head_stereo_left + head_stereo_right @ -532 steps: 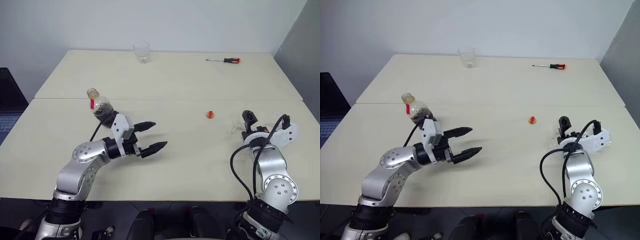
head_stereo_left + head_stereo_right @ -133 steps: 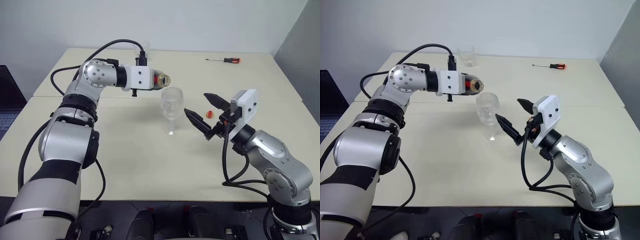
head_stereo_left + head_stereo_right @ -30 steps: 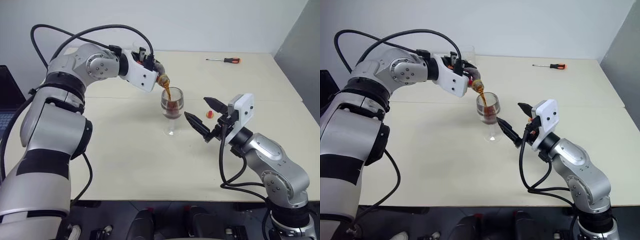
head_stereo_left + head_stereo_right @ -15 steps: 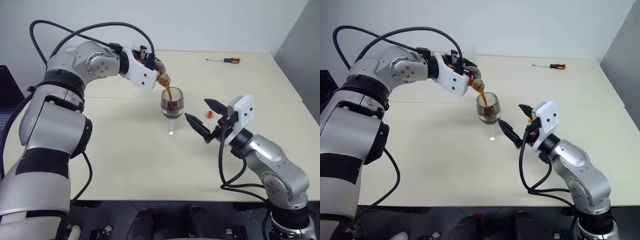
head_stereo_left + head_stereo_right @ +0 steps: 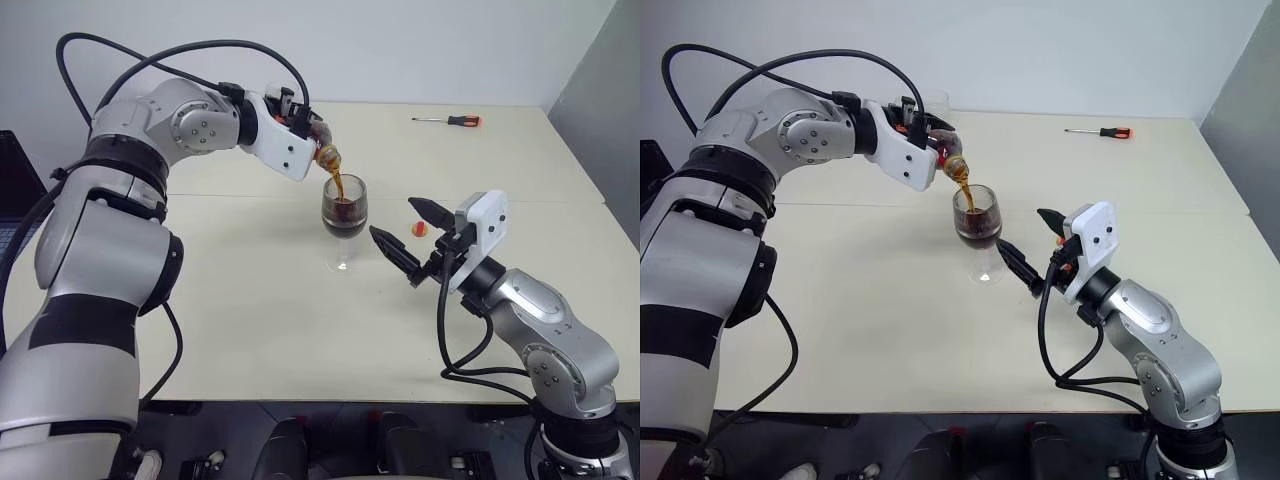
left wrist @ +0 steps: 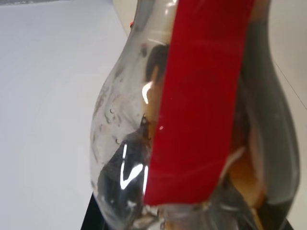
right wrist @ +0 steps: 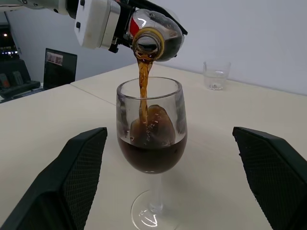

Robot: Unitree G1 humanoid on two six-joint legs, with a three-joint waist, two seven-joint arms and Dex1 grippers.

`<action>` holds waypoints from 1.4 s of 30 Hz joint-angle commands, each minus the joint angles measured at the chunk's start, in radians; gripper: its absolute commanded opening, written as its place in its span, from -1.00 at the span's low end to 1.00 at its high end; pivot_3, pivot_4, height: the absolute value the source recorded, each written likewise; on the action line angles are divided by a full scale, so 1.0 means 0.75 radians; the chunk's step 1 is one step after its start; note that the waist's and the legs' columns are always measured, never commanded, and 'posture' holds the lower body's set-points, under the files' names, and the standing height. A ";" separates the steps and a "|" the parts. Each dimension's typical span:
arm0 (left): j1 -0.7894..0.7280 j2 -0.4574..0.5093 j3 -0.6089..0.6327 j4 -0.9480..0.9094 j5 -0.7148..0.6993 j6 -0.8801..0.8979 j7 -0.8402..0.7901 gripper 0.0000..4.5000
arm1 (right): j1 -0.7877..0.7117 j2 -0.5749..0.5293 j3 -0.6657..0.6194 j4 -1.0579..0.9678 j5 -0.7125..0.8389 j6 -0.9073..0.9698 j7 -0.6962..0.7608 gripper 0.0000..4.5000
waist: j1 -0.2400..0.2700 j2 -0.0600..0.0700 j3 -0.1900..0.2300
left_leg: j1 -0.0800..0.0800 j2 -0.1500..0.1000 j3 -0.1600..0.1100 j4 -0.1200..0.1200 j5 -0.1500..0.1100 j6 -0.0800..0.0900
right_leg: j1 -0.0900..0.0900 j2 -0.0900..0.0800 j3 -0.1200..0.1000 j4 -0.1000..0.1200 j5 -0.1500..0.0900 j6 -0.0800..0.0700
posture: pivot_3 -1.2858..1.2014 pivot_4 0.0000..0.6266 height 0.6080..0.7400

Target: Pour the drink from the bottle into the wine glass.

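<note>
Pale and broad, the worktop carried the wine glass near its middle, upright and about a third full. Above the rim, the left claw was clamped on the tilted bottle, and the drink ran from its mouth into the bowl. Beside the glass, the right claw hung with fingers spread wide, holding nothing. A screwdriver and a tumbler sat far back.

looks like robot test lab/office room; plain white walls, two pale tables pushed together; stray screwdriver at 1 o'clock; laptop off table edge at 9 o'clock
</note>
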 commanded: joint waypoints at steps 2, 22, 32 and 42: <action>-0.065 0.027 0.010 -0.011 -0.009 -0.006 0.026 -0.41 | -0.016 0.002 -0.017 -0.061 0.019 -0.005 -0.002 1.00 | 0.000 0.000 0.000 | 0.000 0.000 0.000 0.000 0.000 0.000 | 0.000 0.000 0.000 0.000 0.000 0.000 | 0.03 -0.52 1.00; 0.068 -0.092 0.427 -0.016 -0.538 0.210 -0.514 -0.41 | -0.003 0.001 -0.021 -0.044 0.005 -0.022 0.006 1.00 | -0.004 0.000 0.000 | 0.000 0.000 0.000 0.001 0.000 0.000 | 0.000 0.000 0.000 0.001 0.000 0.000 | 0.03 -0.52 1.00; 0.143 -0.150 0.627 -0.061 -0.770 0.392 -0.685 -0.41 | 0.001 0.004 -0.016 -0.034 0.003 -0.032 0.014 1.00 | -0.007 0.000 0.000 | 0.000 0.000 0.000 0.001 0.000 0.000 | 0.000 0.000 0.000 0.001 0.000 0.000 | 0.03 -0.52 1.00; 0.346 -0.244 0.834 -0.210 -1.031 0.663 -0.687 -0.41 | 0.025 -0.025 0.012 -0.066 -0.002 -0.049 0.075 1.00 | -0.010 0.000 0.000 | 0.001 0.001 -0.001 0.002 0.000 0.000 | 0.000 0.000 0.000 0.003 0.000 0.000 | 0.03 -0.52 1.00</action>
